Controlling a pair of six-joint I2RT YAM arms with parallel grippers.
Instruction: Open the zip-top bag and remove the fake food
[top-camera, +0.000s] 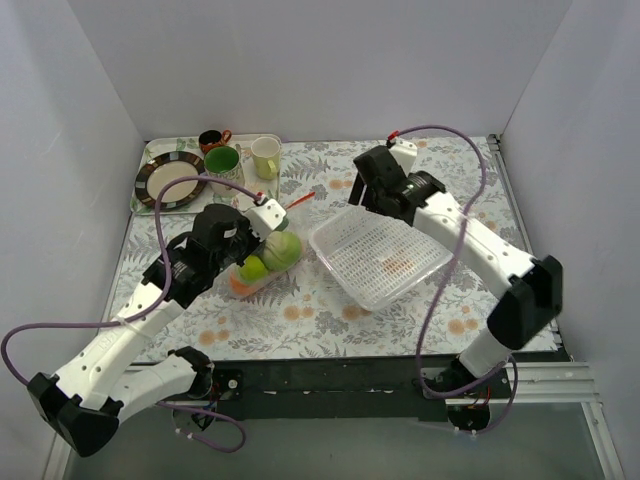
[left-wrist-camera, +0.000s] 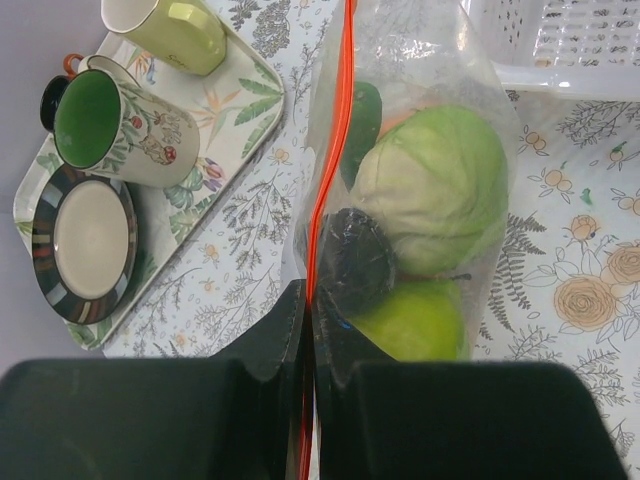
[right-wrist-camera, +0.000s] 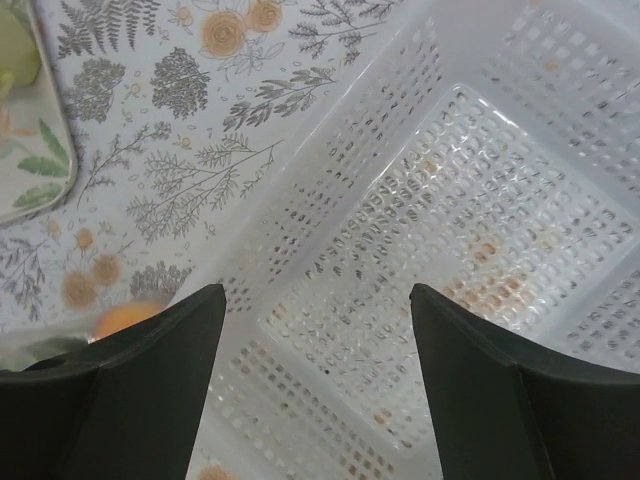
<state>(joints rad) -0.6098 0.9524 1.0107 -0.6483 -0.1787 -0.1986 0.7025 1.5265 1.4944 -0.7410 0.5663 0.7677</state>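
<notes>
You're barely started: your left gripper (left-wrist-camera: 307, 300) is pinched tight on the red zip edge of the zip-top bag (top-camera: 262, 266), centre-left in the top view, with the fake food (left-wrist-camera: 435, 185) all inside. Your right gripper (right-wrist-camera: 318, 300) gapes wide, empty, above the basket (right-wrist-camera: 480, 200).

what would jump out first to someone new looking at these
The clear zip-top bag, bulging with fake food, mostly green pieces, sits left of centre, its orange-red zip strip pinched by the shut fingers of the left gripper. Right beside it lies a white perforated basket, with the right gripper open above it.
</notes>
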